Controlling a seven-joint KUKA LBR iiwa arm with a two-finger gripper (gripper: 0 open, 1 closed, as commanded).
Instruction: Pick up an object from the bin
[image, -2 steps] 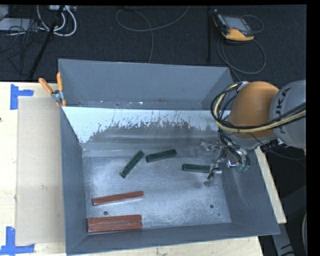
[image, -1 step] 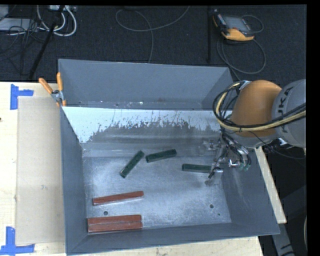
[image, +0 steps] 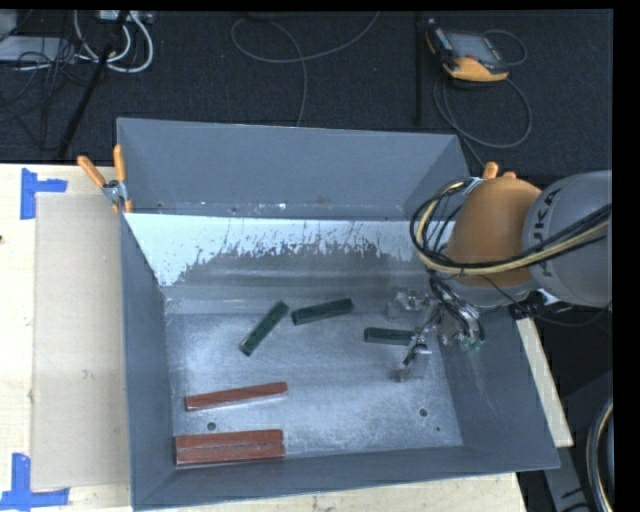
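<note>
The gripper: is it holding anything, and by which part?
Cannot be told: the gripper is at the right end of a small dark green bar.

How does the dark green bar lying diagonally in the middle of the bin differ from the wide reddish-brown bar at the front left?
The dark green bar is slim and short; the wide reddish-brown bar is longer and broader. The green bar lies diagonally; the reddish-brown bar runs along the front wall. Both are straight and lie flat on the grey bin floor.
</note>
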